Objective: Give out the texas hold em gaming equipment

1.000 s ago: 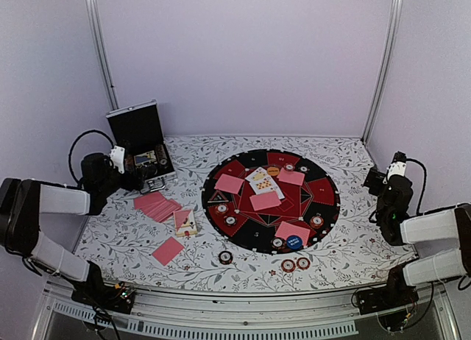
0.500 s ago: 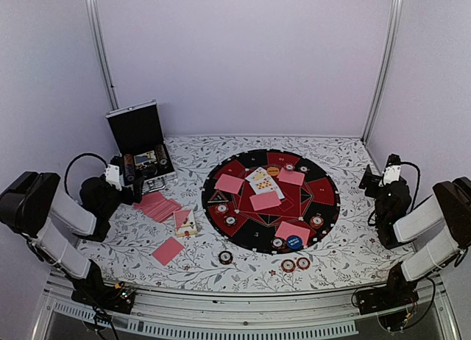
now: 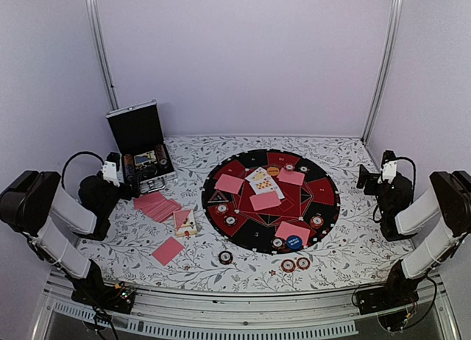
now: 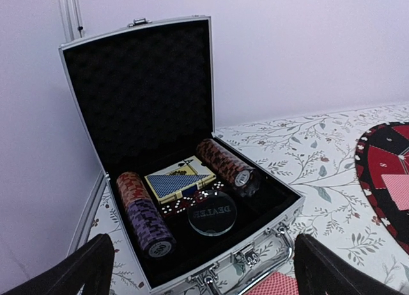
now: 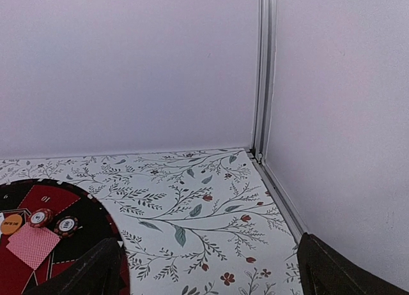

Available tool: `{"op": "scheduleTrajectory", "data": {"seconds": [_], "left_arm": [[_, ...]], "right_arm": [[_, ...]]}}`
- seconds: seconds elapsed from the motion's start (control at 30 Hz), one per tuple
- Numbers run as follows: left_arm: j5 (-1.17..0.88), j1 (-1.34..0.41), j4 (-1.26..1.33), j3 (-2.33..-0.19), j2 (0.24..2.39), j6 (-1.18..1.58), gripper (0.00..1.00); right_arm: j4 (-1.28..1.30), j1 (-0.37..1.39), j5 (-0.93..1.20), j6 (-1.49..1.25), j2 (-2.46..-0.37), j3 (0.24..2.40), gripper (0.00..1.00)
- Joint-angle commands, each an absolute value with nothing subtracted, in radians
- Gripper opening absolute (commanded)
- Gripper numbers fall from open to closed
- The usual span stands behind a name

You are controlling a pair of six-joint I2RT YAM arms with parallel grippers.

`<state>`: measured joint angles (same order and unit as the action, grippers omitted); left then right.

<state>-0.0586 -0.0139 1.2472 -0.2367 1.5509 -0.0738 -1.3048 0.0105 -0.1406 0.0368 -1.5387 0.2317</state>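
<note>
Pink-backed playing cards (image 3: 265,201) lie on the round black-and-red mat (image 3: 324,193), beside face-up cards (image 3: 263,180), an orange disc (image 3: 273,171) and a blue disc (image 3: 294,242). Poker chips (image 3: 316,221) dot the mat, and three chips (image 3: 288,266) lie in front of it. More pink cards (image 3: 157,206) are spread left of the mat. My left gripper (image 3: 132,182) (image 4: 201,277) stands open and empty just before the open case (image 4: 137,97). My right gripper (image 3: 366,178) (image 5: 208,277) hangs open and empty over the table's right side, off the mat (image 5: 96,226).
The black silver-edged case (image 3: 140,126) stands at the back left with its lid up, holding chip rolls (image 4: 144,215), a blue-backed deck (image 4: 177,183) and a clear dealer disc (image 4: 212,212). Walls and metal posts (image 5: 263,71) close in the floral table (image 3: 184,152).
Both arms have folded back toward their bases. The left gripper eased slightly back from the case, the right gripper drifted slightly inward toward the mat. Both stayed open; cards and chips did not move.
</note>
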Motion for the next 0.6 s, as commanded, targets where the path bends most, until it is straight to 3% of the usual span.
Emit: {"op": "scheduleTrajectory", "data": {"seconds": [0.0, 0.57], "left_arm": [[-0.045, -0.003, 1.288, -0.247, 1.559, -0.063, 1.00], [-0.027, -0.003, 1.279, -0.254, 1.560, -0.055, 1.00]], "right_arm": [[-1.291, 0.008, -0.108, 0.005, -1.548, 0.248, 0.99], [-1.296, 0.008, -0.107, 0.008, -1.546, 0.245, 0.99]]}}
